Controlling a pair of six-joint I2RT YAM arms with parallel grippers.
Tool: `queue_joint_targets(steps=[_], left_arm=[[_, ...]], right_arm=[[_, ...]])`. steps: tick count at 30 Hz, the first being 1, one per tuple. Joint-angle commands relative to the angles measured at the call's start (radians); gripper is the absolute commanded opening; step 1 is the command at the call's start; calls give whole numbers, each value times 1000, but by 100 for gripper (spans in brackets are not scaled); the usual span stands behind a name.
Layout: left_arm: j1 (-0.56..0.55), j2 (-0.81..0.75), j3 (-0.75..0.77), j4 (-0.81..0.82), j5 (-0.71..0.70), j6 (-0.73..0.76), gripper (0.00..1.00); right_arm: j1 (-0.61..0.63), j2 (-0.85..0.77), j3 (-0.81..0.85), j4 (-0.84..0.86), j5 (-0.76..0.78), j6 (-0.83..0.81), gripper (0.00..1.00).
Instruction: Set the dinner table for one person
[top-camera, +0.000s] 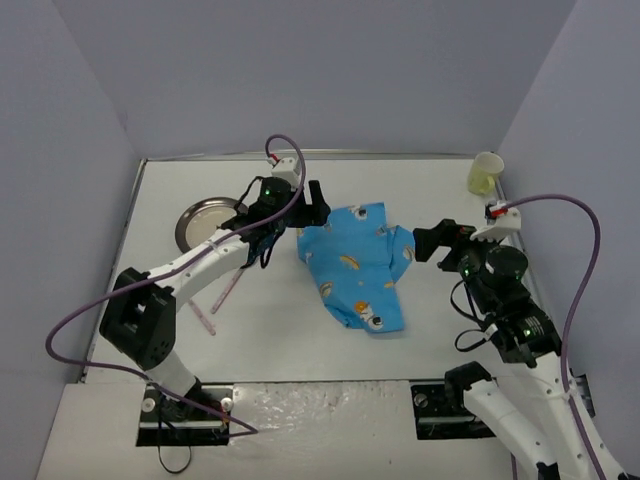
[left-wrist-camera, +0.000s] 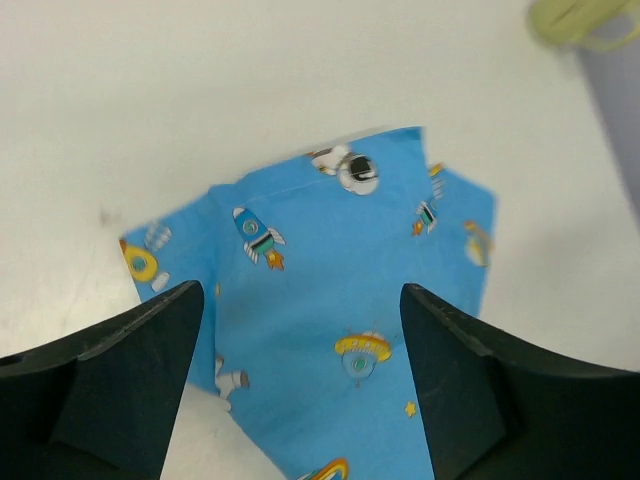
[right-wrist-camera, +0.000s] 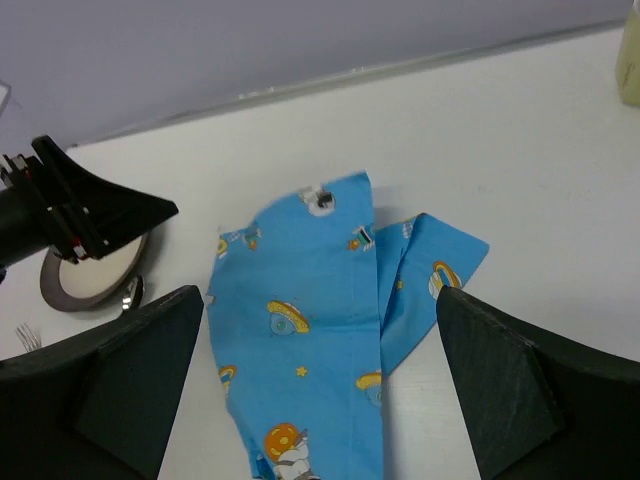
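Dinner table (top-camera: 280, 340), white, seems to lie longest left to right. Left gripper (top-camera: 318, 205) and right gripper (top-camera: 432, 242) flank the blue cloth (top-camera: 355, 265), jaws spread, gripping nothing.

Nothing written could be read anywhere, neither label, brand nor number. The blue cloth (top-camera: 355, 270) on the tabletop (top-camera: 280, 340) bore only printed pictures: astronauts, rockets, saucers.

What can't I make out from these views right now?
Plate: top view, partly under the left arm.
Cutlery: right wrist view, mostly behind the right fingers.
Cup: left wrist view, blurred, cut by the top edge.
Pink sticks: top view, too thin to identify.
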Motion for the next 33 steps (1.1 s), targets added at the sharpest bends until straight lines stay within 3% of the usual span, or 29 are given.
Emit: queue_joint_targets(steps=[1,7,15,24,33], left_arm=[[-8,-77,-91,-2,-25,-42,77],[-36,-211,-119,-198,-121,-42,78],[-182,-291,-194,-225,-136,-72,78],[-193,-440,-349,-269,-200,-95,78],[-192,-528,-388,-321,-253,-77,78]], right_arm=[[5,153,35,-23,-48,45,100],[5,338,6,-13,-21,140,98],[3,545,-41,9,-62,186,74],[25,619,-212,74,-146,266,70],[176,723,-243,103,-52,309,69]])
